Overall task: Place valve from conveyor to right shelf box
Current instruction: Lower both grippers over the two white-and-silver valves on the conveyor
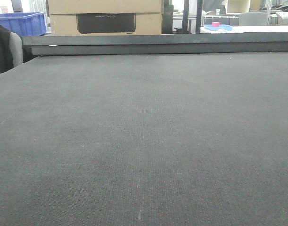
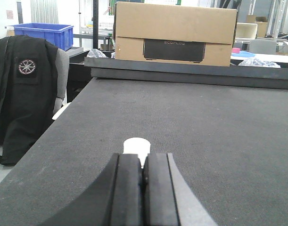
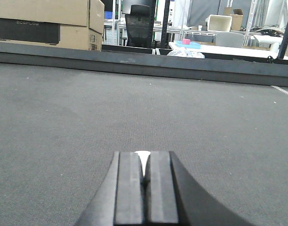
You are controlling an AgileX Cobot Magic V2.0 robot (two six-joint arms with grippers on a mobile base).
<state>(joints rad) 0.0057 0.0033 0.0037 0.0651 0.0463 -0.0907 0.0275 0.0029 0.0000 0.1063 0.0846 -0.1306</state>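
Note:
The conveyor (image 1: 144,141) is a wide dark grey woven belt that fills all three views, and the front view shows nothing lying on it. My left gripper (image 2: 143,159) hovers low over the belt (image 2: 205,122), jaws pressed together. A small white round shape (image 2: 135,145) shows just past its fingertips; I cannot tell what it is. My right gripper (image 3: 143,157) is also shut over the belt (image 3: 87,108), with a white sliver (image 3: 143,155) peeking between its tips. The valve and the right shelf box are out of view.
A dark raised rail (image 1: 158,43) borders the belt's far edge. Behind it stand a cardboard box (image 1: 105,18) and a blue crate (image 1: 22,22). A black jacket on a chair (image 2: 26,89) hangs off the belt's left side. A white table (image 3: 224,49) lies beyond at the right.

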